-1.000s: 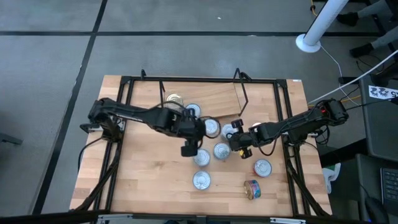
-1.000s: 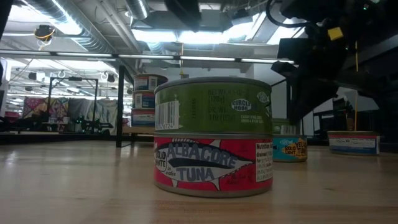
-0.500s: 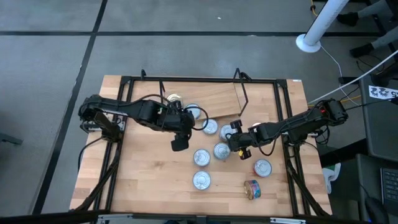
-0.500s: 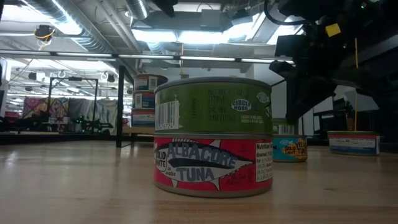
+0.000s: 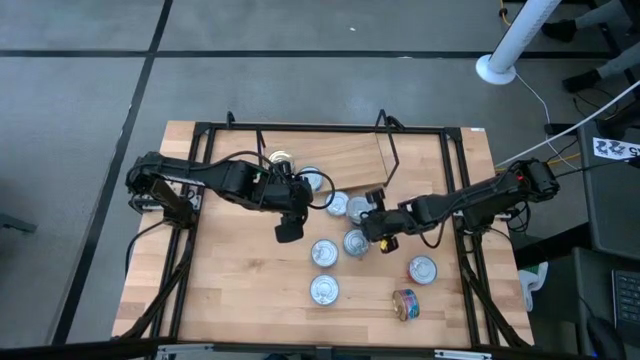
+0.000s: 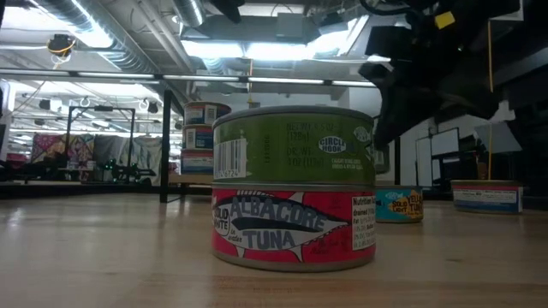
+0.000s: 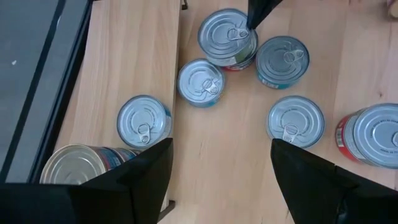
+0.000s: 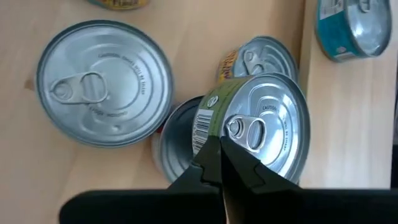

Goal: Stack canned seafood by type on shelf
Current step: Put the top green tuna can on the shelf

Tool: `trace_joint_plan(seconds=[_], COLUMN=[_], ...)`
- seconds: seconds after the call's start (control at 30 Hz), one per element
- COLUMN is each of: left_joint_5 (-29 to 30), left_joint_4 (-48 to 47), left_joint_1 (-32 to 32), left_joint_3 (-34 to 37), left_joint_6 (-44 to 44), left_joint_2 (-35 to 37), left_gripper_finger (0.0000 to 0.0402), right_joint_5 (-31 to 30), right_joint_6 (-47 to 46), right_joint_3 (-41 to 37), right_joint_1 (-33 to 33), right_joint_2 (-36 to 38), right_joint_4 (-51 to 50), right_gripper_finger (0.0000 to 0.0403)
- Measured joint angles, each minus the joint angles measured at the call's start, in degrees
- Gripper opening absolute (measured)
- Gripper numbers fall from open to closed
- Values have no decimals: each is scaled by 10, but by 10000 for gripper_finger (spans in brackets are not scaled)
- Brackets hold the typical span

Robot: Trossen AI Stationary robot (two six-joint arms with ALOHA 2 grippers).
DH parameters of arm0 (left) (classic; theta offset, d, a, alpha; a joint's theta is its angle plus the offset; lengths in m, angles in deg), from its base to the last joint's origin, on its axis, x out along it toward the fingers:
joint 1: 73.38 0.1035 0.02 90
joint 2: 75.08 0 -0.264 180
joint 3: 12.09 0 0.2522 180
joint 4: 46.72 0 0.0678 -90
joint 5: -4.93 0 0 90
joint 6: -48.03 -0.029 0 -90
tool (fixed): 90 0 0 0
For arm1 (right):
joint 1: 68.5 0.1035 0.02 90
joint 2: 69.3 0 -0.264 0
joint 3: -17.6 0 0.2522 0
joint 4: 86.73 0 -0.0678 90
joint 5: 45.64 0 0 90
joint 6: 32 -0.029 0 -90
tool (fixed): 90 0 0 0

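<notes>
Several round tins with silver lids stand around the table's middle (image 5: 338,232). One green-labelled can (image 8: 261,124) sits off-centre on top of a can with a red side (image 7: 237,65). The shelf's light-wood board (image 5: 345,152) lies at the far middle and carries a silver-lidded can (image 7: 143,121) and a gold-lidded stack (image 7: 74,167). My right gripper (image 8: 221,148) is shut, its tip at the green can's lid. My left gripper (image 7: 221,180) hangs open above the table left of the cans (image 5: 288,232) and holds nothing. My right gripper has its shut fingertips (image 7: 252,22) on the green can's lid, beside the pull tab (image 8: 239,129) and near the rim. The fingers slant down from the table's right side. The can is tilted on top of the lower can, shifted off its centre.
Single cans stand near the front edge (image 5: 323,290) and front right (image 5: 422,269); one lies on its side (image 5: 405,303). Black rails (image 5: 200,170) frame the tabletop. In the low view a green can on a red tuna can (image 6: 294,188) stands in front.
My left gripper has drawn back from the cans toward the table's left edge and risen, staying open. My right gripper, shut, has shifted slightly toward the table's left over the green can. The green can has shifted toward the table's left and tipped; the other cans have kept their places.
</notes>
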Motion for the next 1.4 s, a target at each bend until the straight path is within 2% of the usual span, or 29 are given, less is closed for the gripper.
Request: trace_joint_plan(seconds=[0.2,0.5,0.87,1.17,1.4], left_joint_5=[0,0,0,0,0], left_joint_4=[0,4,3,4,4], left_joint_1=[0,-2,-2,-2,-2], left_joint_3=[0,0,0,0,0], left_joint_6=[8,9,9,8,8], left_joint_2=[0,0,0,0,0], left_gripper_finger=[265,265,265,265,265], right_joint_5=[0,1,90,94,88], right_joint_6=[21,108,186,239,241], right_joint_3=[4,4,4,5,5], right_joint_1=[-34,-101,-190,-209,-212], right_joint_2=[0,0,-3,-59,-86], right_joint_4=[18,106,165,206,228], right_gripper_finger=[0,0,0,0,0])
